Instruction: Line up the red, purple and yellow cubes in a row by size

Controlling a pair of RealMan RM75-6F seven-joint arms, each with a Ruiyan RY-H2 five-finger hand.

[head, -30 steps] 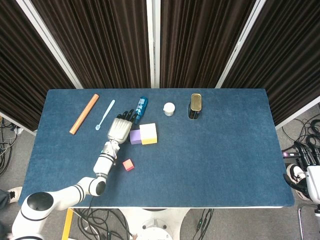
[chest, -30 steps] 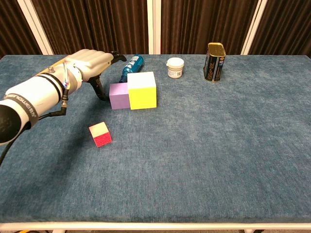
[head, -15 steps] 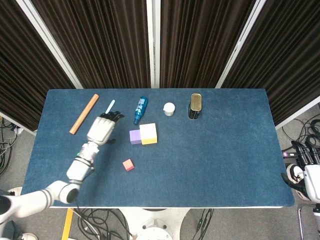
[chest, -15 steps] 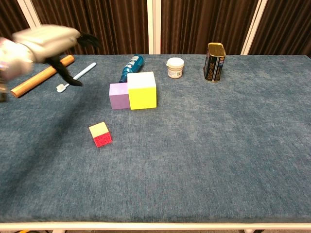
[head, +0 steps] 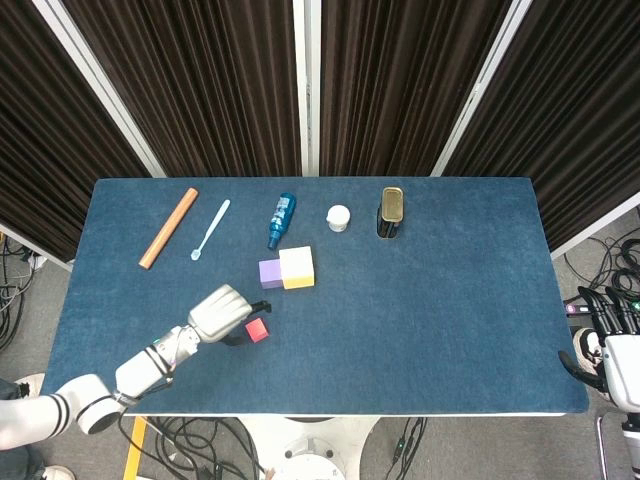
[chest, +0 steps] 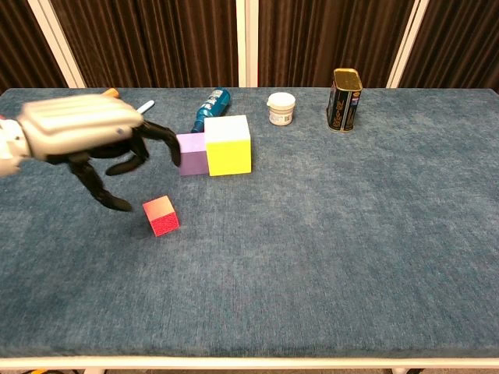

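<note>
Left hand (chest: 93,140), white shell with black fingers, hovers just left of small red cube (chest: 161,215); fingers spread, grasping nothing. Red cube alone on blue cloth table (chest: 327,234), near front-left of other two. Medium purple cube (chest: 189,153) touches large yellow cube (chest: 228,146), side by side. Right hand (head: 612,330) at table's right edge; grasp state unclear.

Dark pleated curtains (head: 220,80) with white posts (head: 306,85) behind — grey floor (head: 600,250) strewn with cables.
</note>
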